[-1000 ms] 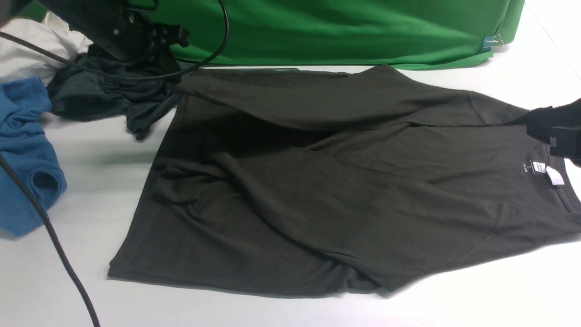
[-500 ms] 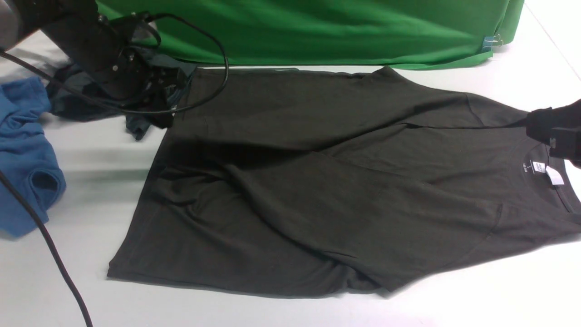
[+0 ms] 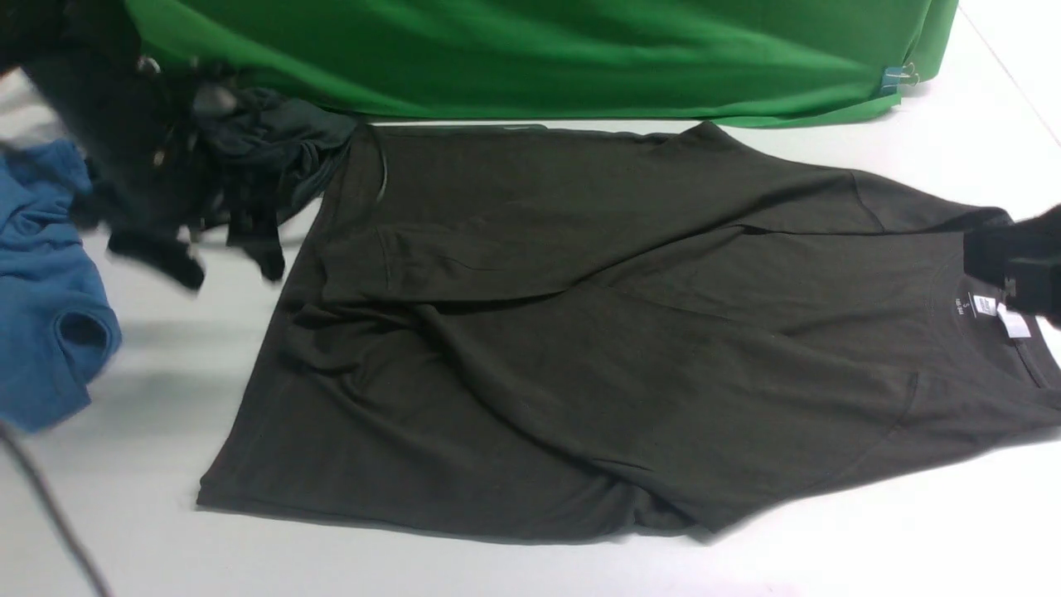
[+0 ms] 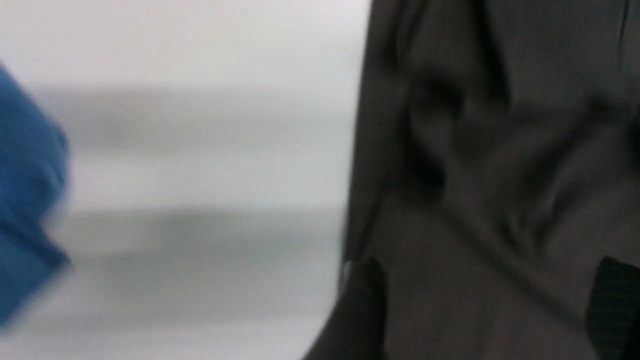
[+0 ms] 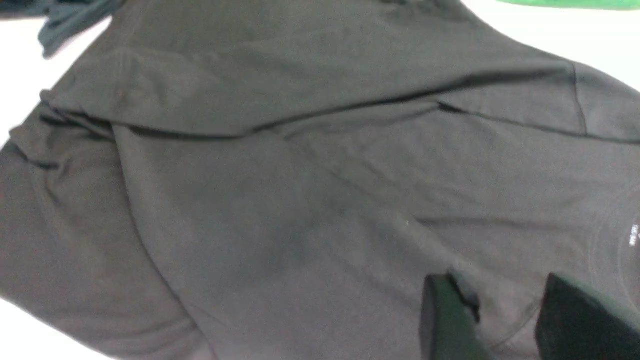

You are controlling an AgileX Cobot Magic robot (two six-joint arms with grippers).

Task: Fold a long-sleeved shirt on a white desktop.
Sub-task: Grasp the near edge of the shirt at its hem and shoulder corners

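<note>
Front view: one very dark olive-brown long-sleeved knit shirt (image 3: 580, 348) lies spread on the plain white desktop (image 3: 829, 547), a sleeve folded across its body. Beside its hem lie one crumpled blue garment (image 3: 41, 332) and one dark grey-green garment (image 3: 282, 141). One green cloth backdrop (image 3: 580, 50) hangs behind.

The left gripper (image 3: 224, 269), blurred, partly hides the grey-green garment.

Left wrist view: fingers (image 4: 362, 310) wide apart, empty, over the shirt's edge.

Right wrist view: right gripper (image 5: 510, 320) near the collar, fingers parted, no cloth visibly clamped.

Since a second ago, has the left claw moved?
Yes. In the front view the left claw has pulled left and nearer the camera, away from the green backdrop, toward the blue garment.
</note>
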